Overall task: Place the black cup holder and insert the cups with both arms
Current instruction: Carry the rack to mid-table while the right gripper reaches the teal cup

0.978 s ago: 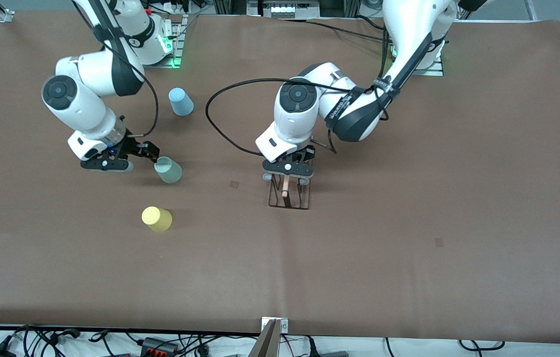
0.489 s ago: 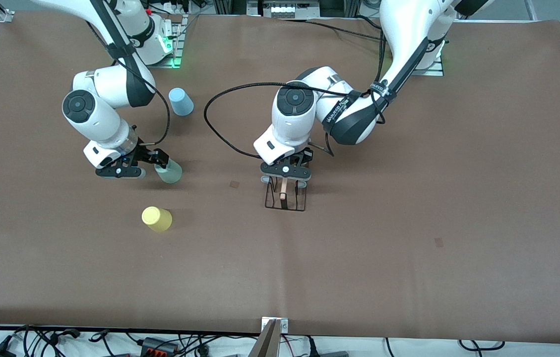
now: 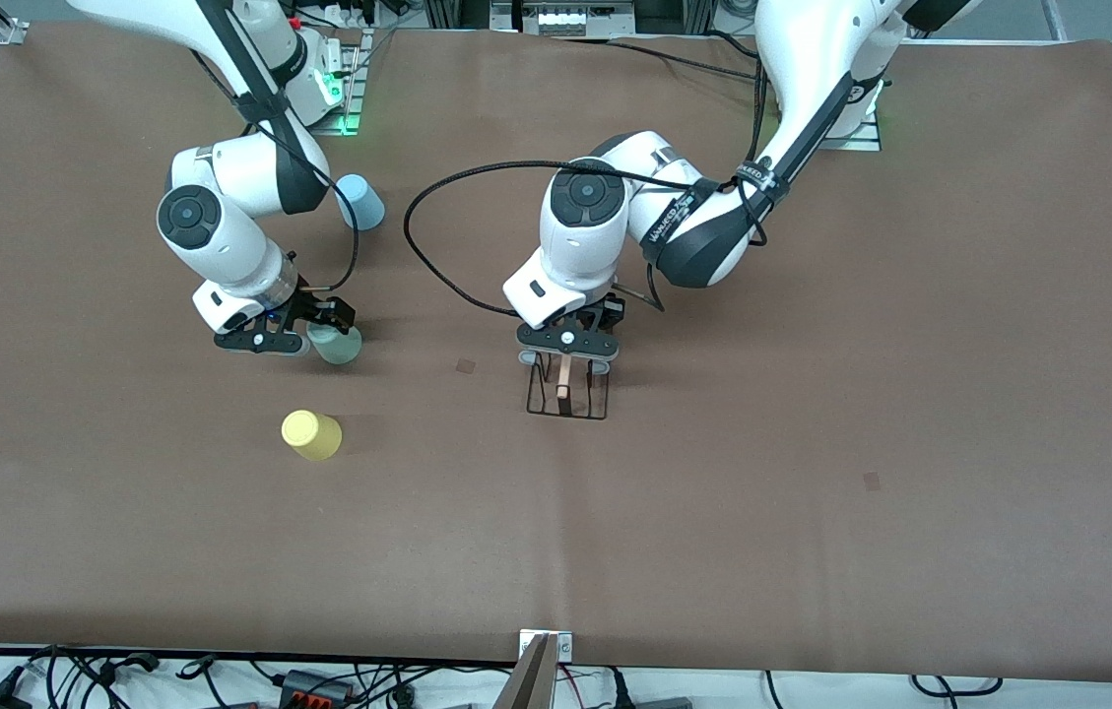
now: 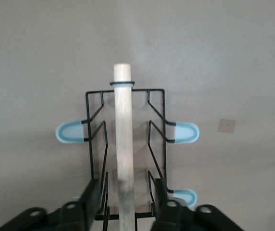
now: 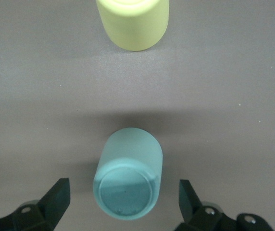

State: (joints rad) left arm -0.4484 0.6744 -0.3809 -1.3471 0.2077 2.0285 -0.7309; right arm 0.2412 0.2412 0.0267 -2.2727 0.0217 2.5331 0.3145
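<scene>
Reached in with the left arm from its base toward the middle of the table (image 3: 812,394), elbow folded up high, forearm doubled back, wrist pointed straight down. Hung the left gripper (image 3: 565,359) (image 4: 125,185) low over the black cup holder (image 3: 567,396) (image 4: 92,144), at the end of the rack farther from the front camera. Kept its fingers (image 4: 93,192) spread to either side of the wooden rod handle (image 4: 124,144), with a clear gap on each side and no pinch on the rod. Stood the holder flat on its wire base near the table's middle, pale blue peg tips (image 4: 71,132) sticking out on both sides of the handle.

Came down with the right arm from its own base, upper links slanting toward the camera, last joint bent so that the hand pointed low toward the table's middle. Set the right gripper (image 3: 327,330) (image 5: 123,190) down close to the table around the green cup (image 3: 339,347) (image 5: 128,178). Held its fingers (image 5: 56,197) wide apart, one on each side of the cup, table showing between each finger and the cup wall.

Left the yellow cup (image 3: 311,434) (image 5: 132,21) on the table nearer the front camera than the green cup. Left the blue cup (image 3: 363,202) farther from that camera, partly covered by the right arm's cable.
</scene>
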